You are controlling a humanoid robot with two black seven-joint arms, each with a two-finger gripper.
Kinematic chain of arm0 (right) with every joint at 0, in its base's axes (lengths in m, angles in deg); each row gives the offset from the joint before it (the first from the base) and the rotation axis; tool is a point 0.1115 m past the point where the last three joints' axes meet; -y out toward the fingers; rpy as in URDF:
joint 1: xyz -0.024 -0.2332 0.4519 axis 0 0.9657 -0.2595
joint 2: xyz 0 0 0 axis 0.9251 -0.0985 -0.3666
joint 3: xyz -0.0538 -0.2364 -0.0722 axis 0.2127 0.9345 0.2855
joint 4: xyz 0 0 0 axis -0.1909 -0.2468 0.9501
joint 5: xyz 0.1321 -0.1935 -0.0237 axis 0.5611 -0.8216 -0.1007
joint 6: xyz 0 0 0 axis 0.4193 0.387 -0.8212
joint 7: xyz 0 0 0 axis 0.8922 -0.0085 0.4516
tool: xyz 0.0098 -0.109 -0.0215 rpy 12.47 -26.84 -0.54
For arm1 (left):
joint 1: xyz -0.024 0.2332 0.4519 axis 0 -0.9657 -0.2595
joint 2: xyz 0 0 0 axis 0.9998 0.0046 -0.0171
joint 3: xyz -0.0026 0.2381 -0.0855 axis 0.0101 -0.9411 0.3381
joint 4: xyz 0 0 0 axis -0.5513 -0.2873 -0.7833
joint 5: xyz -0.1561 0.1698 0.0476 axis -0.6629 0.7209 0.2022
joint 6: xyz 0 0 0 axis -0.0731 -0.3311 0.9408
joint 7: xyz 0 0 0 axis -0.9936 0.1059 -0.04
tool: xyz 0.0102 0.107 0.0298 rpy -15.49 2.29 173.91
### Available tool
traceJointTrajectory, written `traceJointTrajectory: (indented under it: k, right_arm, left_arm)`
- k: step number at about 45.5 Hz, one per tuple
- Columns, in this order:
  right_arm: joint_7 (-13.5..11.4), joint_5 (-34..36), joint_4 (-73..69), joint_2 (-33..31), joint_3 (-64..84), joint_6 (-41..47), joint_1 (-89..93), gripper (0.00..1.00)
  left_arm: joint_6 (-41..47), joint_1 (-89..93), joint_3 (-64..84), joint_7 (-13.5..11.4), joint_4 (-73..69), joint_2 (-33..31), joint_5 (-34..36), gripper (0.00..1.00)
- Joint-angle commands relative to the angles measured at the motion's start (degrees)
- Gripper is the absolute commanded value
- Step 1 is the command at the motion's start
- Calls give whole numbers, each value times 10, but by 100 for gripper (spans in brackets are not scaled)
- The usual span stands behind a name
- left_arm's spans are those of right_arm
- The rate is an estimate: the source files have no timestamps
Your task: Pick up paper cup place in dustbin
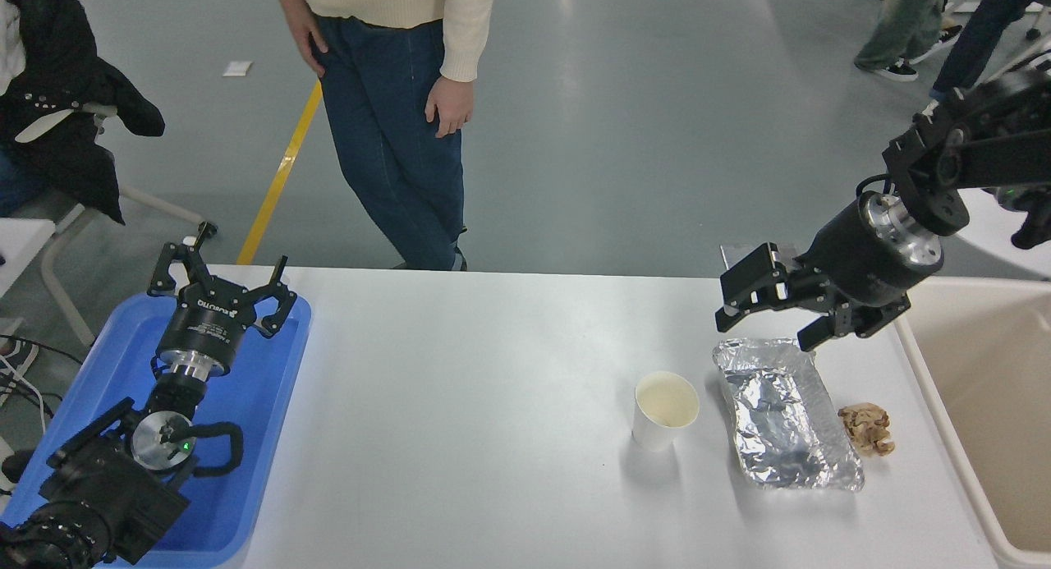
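Table (493, 405) white; paper cup (664, 409) upright; grey floor (624, 126) beyond.

1. The left arm (107, 479) lies parked at the lower left, its left claw (220, 283) pointing away from the camera with fingers spread.
2. The right arm (969, 154) reaches in from the right edge, angled down and leftward.
3. The right claw (768, 310) hangs with fingers apart, holding nothing.

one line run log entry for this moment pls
right gripper open above foil tray | paper cup upright, untouched | dustbin right
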Motion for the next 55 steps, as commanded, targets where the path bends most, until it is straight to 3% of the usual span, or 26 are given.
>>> traceJointTrajectory:
  k: [1,38,55]
  right_arm:
    - [-123,9,-9,50,-49,22,-48,100]
    - [-126,84,139,59,-70,22,97,100]
    - [-126,70,158,92,-98,-101,189,100]
  left_arm:
    - [0,0,0,1,0,0,1,100]
    - [0,1,0,2,1,-1,2,100]
    - [0,1,0,3,1,-1,1,100]
